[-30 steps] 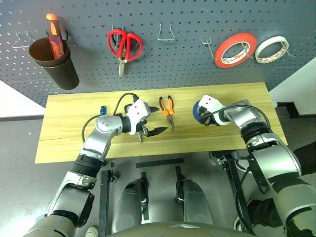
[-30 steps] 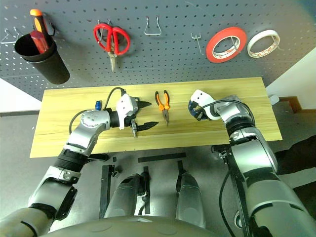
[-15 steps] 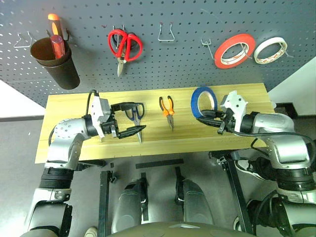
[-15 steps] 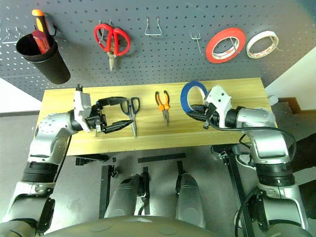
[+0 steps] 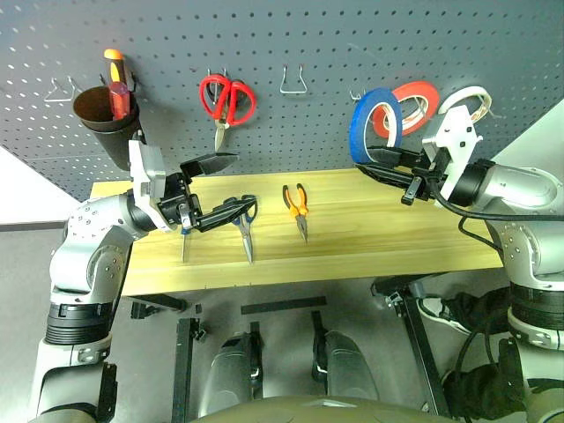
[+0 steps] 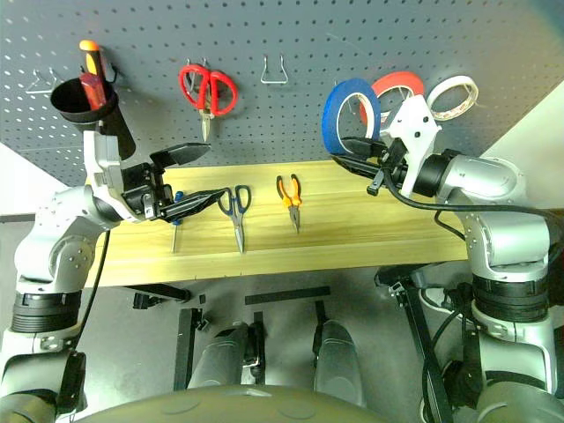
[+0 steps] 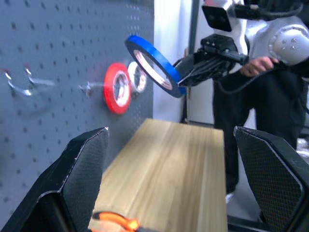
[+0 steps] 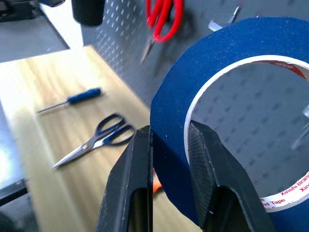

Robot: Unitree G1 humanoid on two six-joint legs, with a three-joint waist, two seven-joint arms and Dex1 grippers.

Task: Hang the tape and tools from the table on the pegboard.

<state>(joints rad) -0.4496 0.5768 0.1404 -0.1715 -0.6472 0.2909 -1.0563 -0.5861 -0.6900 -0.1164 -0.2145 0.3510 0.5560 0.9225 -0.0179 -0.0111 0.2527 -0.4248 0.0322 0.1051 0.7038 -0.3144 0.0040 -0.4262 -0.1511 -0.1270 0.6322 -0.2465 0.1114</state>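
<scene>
The right gripper is clamped on the rim of the blue tape roll, holding the ring upright in the air in front of the pegboard, above the far right part of the desk and just beside the red tape roll hanging there; a cream-white tape roll hangs beyond the red one. The left gripper has its two black fingers spread wide apart with nothing between them, raised above the left part of the desk. On the desk lie the blue-handled screwdriver, the dark-blue-handled scissors and the orange-and-black-handled pliers, in that order away from the left gripper. On the pegboard hang red-handled scissors, an empty wire hook and a dark cup holding red and orange handles.
</scene>
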